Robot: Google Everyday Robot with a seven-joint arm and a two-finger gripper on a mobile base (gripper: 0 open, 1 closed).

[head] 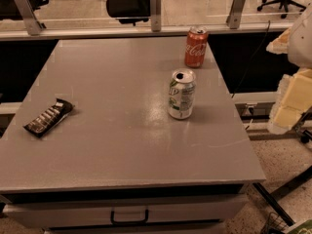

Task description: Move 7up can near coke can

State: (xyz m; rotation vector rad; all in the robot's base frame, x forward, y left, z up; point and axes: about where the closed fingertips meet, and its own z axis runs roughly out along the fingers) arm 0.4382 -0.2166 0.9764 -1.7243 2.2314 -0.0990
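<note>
**Grey table, two cans upright, end effector off to the right**

Grey and flat, the table (122, 130) fills most of the view, with a drawer handle (129, 217) showing below its near edge. Beyond the far edge runs a rail with metal posts (155, 9), and behind that are a pale floor and a dark office chair (127, 4).

The 7up can (181, 94) stands upright on the right half of the table, about midway between the near and far edges. Its silver top shows a dark opening. The coke can (196, 47) stands upright close to the far edge, behind the 7up can and slightly to the right. The two do not touch, and a strip of bare table lies between them.

A dark snack bar (48, 117) lies flat near the left edge, well apart from both cans.

The end effector (291, 101) shows as cream-coloured parts at the right border of the view, beyond the table's right edge. It is roughly level with the 7up can and clear of it. It touches nothing on the table, and it is released, fully open.
</note>
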